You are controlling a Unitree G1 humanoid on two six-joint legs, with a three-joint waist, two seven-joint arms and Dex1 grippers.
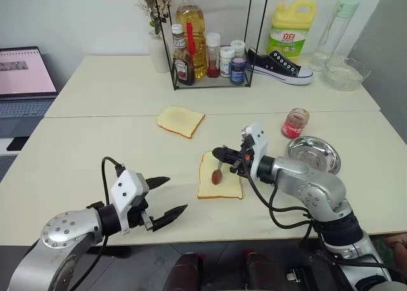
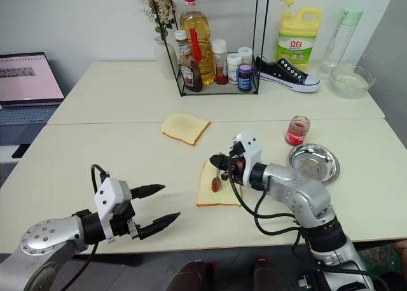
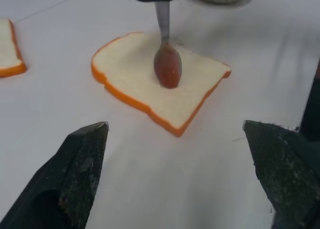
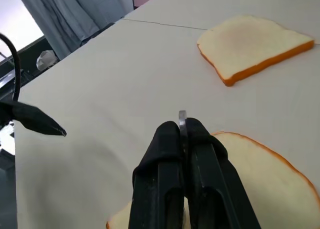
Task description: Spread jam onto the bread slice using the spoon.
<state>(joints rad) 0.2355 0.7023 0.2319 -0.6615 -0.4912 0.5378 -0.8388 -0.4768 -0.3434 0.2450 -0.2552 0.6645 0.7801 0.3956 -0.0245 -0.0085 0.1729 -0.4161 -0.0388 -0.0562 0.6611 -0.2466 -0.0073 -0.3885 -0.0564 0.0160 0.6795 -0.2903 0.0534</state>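
right gripper [image 1: 224, 155] clamps the spoon [image 1: 218, 171], its jam-coated bowl resting on the bread slice [image 1: 219, 184]; left gripper [image 1: 166, 197] gapes wide, empty.

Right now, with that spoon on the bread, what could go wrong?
1. The bread lies loose on the table. The left end effector is open and apart from it, so the slice may slide as the spoon drags.
2. The right end effector pinches only the thin handle, so the spoon might twist.
3. The jam sits in one blob and may spread unevenly.
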